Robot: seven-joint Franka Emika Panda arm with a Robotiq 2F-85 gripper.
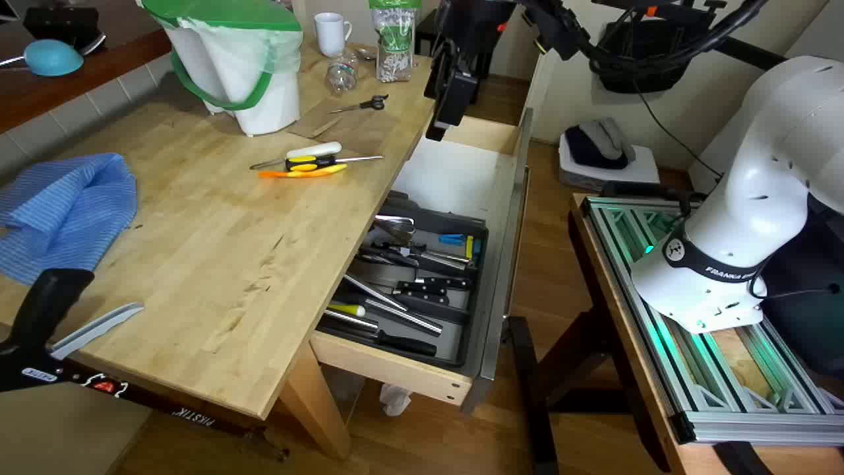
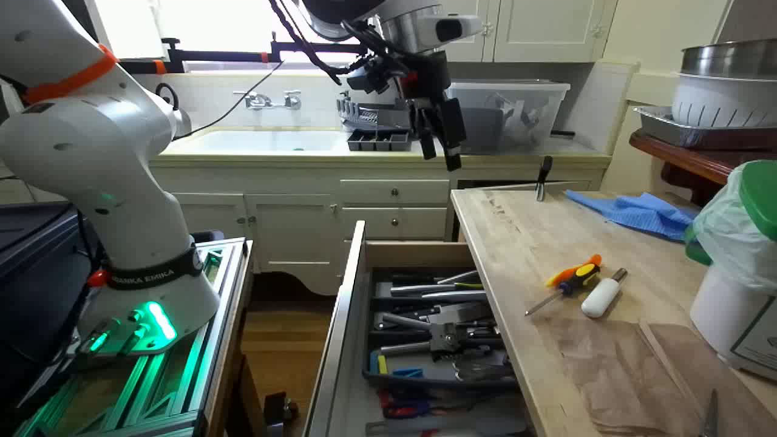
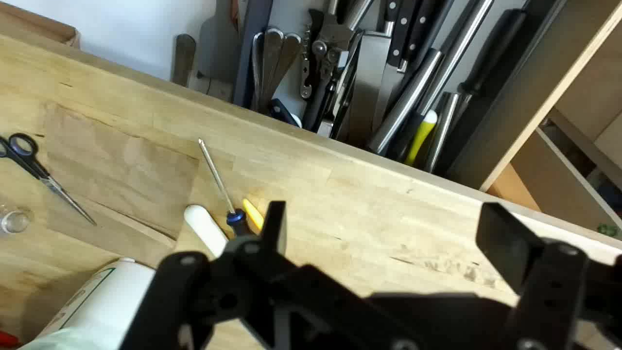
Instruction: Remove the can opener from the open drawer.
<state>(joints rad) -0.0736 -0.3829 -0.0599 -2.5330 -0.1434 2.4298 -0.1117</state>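
The can opener (image 2: 446, 337) lies among other utensils in the black divider tray of the open drawer (image 2: 343, 303). Its silvery head and long handles show in an exterior view and in the wrist view (image 3: 330, 46). In an exterior view (image 1: 405, 249) it is hard to tell from the utensils around it. The drawer, pale wood with a white bottom, also shows in an exterior view (image 1: 455, 168). My gripper (image 2: 441, 155) hangs well above the drawer and table edge. In the wrist view the gripper (image 3: 388, 231) is open, its fingers wide apart with nothing between them.
The wooden table (image 1: 217, 231) overhangs part of the drawer. On it lie a yellow-and-black screwdriver (image 1: 310, 162), a white-handled tool (image 1: 315, 150), scissors (image 1: 369, 103), a blue cloth (image 1: 72, 204) and a white bin with green lid (image 1: 264, 72). A reacher tool (image 1: 39, 330) sits at one corner.
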